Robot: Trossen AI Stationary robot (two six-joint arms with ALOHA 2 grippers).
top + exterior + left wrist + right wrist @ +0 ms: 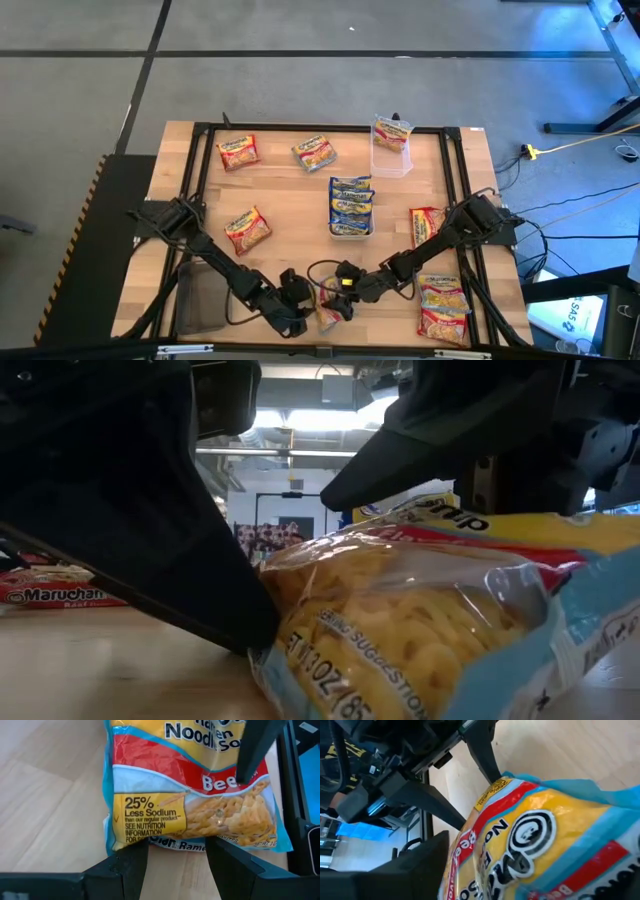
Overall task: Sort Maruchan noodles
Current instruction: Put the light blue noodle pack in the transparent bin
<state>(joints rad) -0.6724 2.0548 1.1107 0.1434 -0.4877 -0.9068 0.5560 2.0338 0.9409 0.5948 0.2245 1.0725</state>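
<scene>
A noodle packet (328, 316) with a blue border and a red "Beef" band lies near the table's front edge, between my two grippers. It fills the left wrist view (190, 795) and the low view (420, 620), tilted, with one end raised. My right gripper (346, 292) is closing on it. My left gripper (177, 862) is open, with both fingertips at the packet's lower short edge. My right gripper has one finger (252, 755) on the packet's printed top face, near its raised end (500, 530); the other finger is hidden under the packet. The packet is tilted, with its lower end (300, 660) on the table. My left gripper's fingertips (132, 857) stand against the packet's lower short edge (165, 842); I cannot tell whether they touch it.
A white tray (351, 232) holds a stack of blue-bordered packets. A clear tub (392, 160) at the far side holds one packet. Loose packets lie at the far left (238, 152), the far middle (314, 152), the left (247, 229) and the right (427, 225). More packets are stacked at the front right (443, 305).
</scene>
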